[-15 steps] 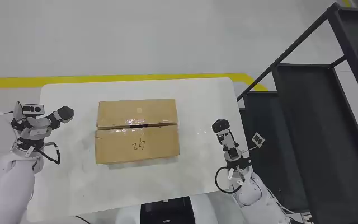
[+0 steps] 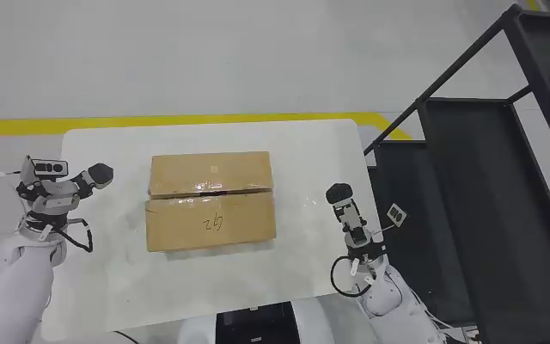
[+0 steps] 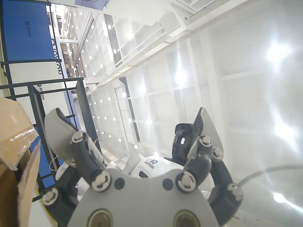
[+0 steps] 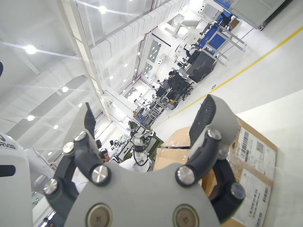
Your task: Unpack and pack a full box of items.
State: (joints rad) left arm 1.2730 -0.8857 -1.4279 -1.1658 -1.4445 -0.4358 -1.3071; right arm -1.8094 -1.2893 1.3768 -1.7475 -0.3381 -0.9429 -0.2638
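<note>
box: closed cardboard box (image 2: 210, 200), middle of the white table (image 2: 318, 155), flaps down and meeting at a seam (image 2: 210, 191) across the top
seam: glossy strip along it, looks like clear tape; in the left wrist view the flap edges sit slightly uneven
markings: handwriting on the near flap; shipping labels (image 4: 255, 147) on the side wall facing the right arm
left gripper: (image 3: 127, 119) fingers spread apart, holding nothing, off the box's left side near the table edge, clear of the box
right gripper: (image 4: 149, 106) fingers apart, empty, off the box's right side, not touching it
task stage: judged at the very start; box not yet opened, nothing unpacked
handling guess: task says full, so likely heavy for one gripper; walls stiff, flaps thin and bendy, cardboard grips fine, taped strip slick
where to grip: flap edge at the seam, to lift each flap outward; to shift the whole box, press both side walls together with two arms, not by a flap
risk: tape may hold the flaps shut; pulling one flap could tear it or drag the box across the table
surroundings: dark metal rack (image 2: 481, 172) right of the table, yellow floor line (image 2: 172, 123) behind it
</note>
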